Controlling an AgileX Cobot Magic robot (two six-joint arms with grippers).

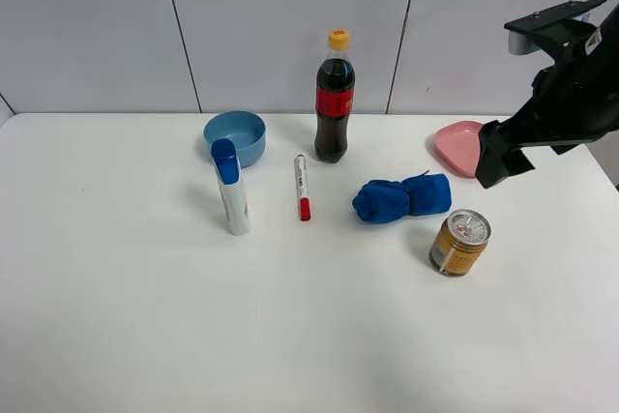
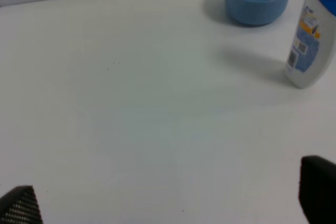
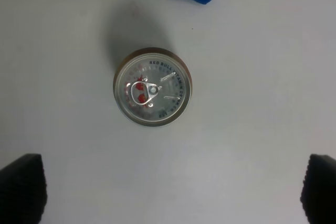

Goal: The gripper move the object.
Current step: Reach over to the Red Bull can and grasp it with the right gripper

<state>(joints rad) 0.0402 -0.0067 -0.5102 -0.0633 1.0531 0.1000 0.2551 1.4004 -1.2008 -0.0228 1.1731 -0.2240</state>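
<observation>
**Can upright at the bench's right, both sets of fingers released**

At the left of the white bench sat a blue bowl, with a white bottle with a blue cap standing just in front of it. Next came a red-capped marker lying flat, its cap toward the front. Behind it rose a dark cola bottle. Right of the marker lay a crumpled blue cloth, and behind that, near the wall, a pink plate.

The gold-orange can stood just in front and to the right of the cloth, with a narrow gap between them. Nothing else crowded it. Its long axis was vertical, with the pull-tab top facing up.

The right arm hung above the bench at the far right, angled downward, its tip overlapping the plate's edge in the high view. The right fingers were spread wide, empty, with the can seen from straight above between them. The left fingers were likewise spread and empty over bare bench, near the bowl and white bottle.
</observation>
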